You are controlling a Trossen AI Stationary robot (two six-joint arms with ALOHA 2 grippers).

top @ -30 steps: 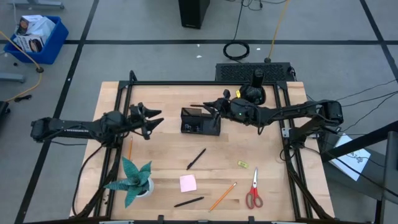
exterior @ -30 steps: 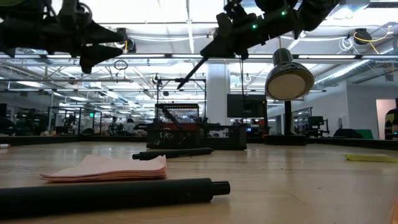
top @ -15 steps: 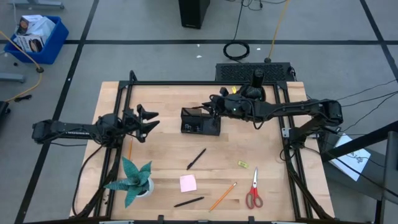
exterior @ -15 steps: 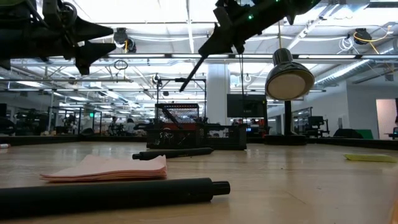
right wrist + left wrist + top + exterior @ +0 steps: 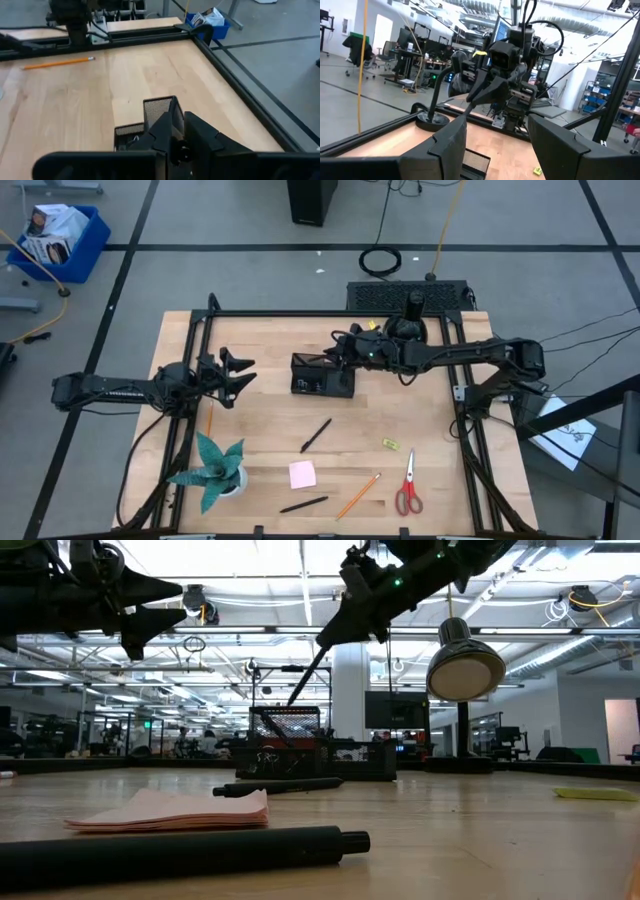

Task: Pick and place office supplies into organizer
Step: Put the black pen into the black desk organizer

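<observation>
I have a black pen (image 5: 308,675) pinched in the right jaws (image 5: 340,352), hanging tip-down at a slant just above the organizer (image 5: 322,374), which sits mid-tabletop (image 5: 430,450) toward the far edge. To land it clean I want the tip over the tall mesh section (image 5: 159,111), the pen brought closer to upright, then lowered until the tip is inside before I let go; dropped slanted from up here, I'd expect it to glance off the rim. Right arm is stretched in from its side, wrist tipped down over the organizer's right end. Left jaws (image 5: 238,373) are spread and empty, parked off the organizer's left end, held above the tabletop. Still loose in front: two pens (image 5: 316,435), a pencil (image 5: 358,495), scissors (image 5: 408,484), pink pad (image 5: 302,474).
</observation>
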